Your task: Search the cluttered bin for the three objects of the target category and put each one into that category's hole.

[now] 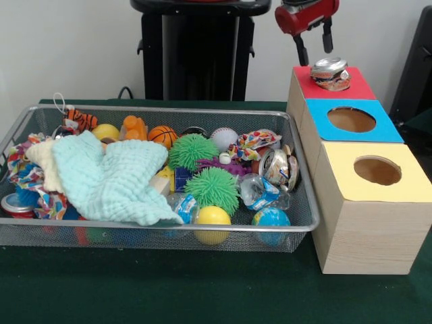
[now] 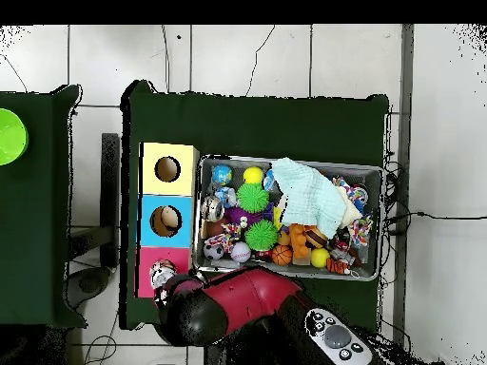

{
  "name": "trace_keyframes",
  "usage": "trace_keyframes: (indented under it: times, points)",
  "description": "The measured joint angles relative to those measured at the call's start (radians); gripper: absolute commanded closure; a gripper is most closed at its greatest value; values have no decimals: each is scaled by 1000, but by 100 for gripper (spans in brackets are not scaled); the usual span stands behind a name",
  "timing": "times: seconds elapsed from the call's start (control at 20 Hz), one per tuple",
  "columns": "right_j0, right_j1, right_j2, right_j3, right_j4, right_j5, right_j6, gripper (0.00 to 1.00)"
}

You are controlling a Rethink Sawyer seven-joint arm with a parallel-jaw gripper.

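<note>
The wire mesh bin is full of toys. A dented silver can lies on the red-topped box, over its hole, which is hidden beneath it. My gripper hangs just above and a little behind that can, fingers apart, holding nothing. A second crushed can lies at the bin's right end. A red and silver can sits at the bin's front left corner. In the overhead view the can shows on the red box, with my arm beside it.
The blue-topped box and the yellow-topped box stand in a row in front of the red one, holes open. In the bin lie a pale green cloth, green spiky balls, a clear bottle and several balls.
</note>
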Motion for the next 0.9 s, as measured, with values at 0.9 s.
trace_keyframes:
  times: [0.9]
  points:
    - [0,6,0,-2,-31,-27,0,0]
